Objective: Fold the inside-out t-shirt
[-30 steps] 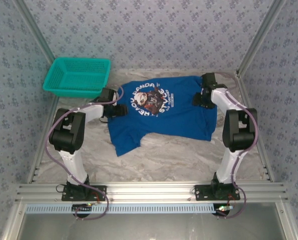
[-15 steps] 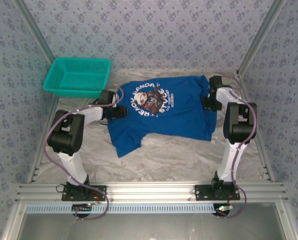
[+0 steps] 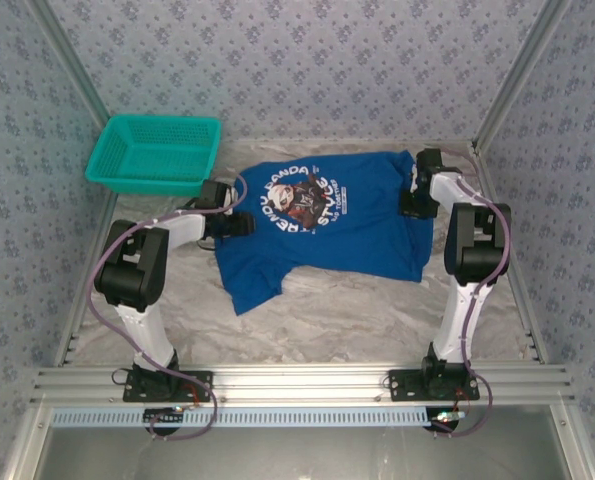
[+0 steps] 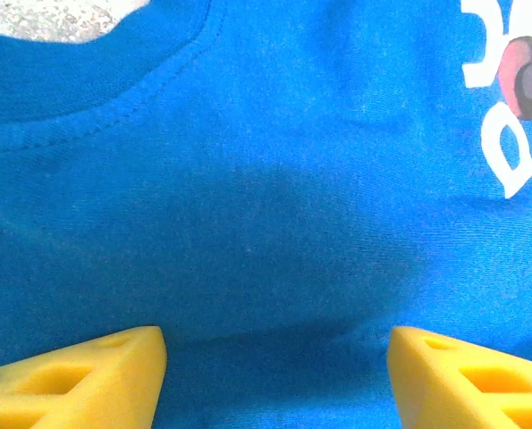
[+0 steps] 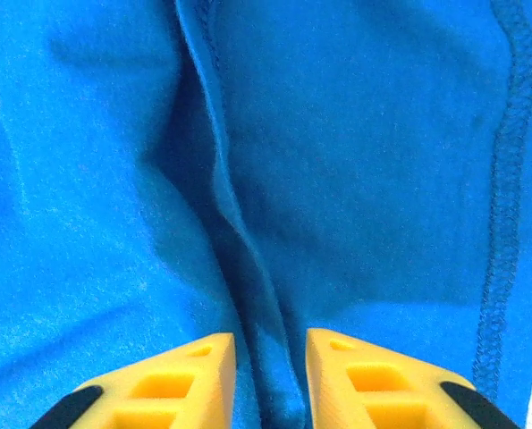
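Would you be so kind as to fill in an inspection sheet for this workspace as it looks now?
Surface: pale marbled table, no spills seen.
Job's things: blue t-shirt lies spread out, print up.
Clutter: teal basket at the far left, apart from the shirt.
Grippers: left pincer open over the cloth below the collar; right pincer open around a fabric fold near the hem.
Cables: purple cables loop along both arms, off the shirt.
Surroundings: patterned walls, aluminium frame.

The t-shirt is soft matt knit cloth, kinda fuzzy up close, with raised stitched seams. Basket left of the t-shirt is slightly shiny plastic mesh. Table under it looks smooth and marbled. The right gripper is matt yellow plastic, and the rail in front is brushed metal.
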Robot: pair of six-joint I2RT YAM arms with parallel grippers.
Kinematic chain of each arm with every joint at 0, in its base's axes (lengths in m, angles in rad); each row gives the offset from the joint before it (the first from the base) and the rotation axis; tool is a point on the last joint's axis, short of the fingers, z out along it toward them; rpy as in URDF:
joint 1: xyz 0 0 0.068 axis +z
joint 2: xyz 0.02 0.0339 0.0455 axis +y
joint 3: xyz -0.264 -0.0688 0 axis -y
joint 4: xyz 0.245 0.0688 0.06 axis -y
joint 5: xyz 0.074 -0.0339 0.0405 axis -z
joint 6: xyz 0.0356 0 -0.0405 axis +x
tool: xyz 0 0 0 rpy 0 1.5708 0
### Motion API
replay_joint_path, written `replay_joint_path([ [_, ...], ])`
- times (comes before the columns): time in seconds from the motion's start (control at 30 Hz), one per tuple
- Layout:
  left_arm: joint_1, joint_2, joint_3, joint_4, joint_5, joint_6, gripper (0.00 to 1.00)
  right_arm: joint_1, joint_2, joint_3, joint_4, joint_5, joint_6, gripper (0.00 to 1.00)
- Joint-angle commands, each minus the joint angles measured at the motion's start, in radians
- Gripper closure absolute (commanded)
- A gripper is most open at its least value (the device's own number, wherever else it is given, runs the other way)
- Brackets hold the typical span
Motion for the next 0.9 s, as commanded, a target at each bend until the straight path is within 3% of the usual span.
replay_joint_path([
  [0.0,0.007,-0.017,-0.019,-0.046,-0.013,0.016,0.33,-0.010,0.026,0.033,-0.016,-0.026,-0.013,0.74],
  [0.47,0.011,-0.014,-0.034,-0.041,-0.031,0.016,0.33,-0.057,-0.034,0.025,-0.039,-0.001,-0.029,1.00],
  [0.87,0.015,-0.014,-0.038,-0.040,-0.032,0.025,0.34,-0.131,-0.070,0.022,-0.067,0.076,-0.028,1.00],
])
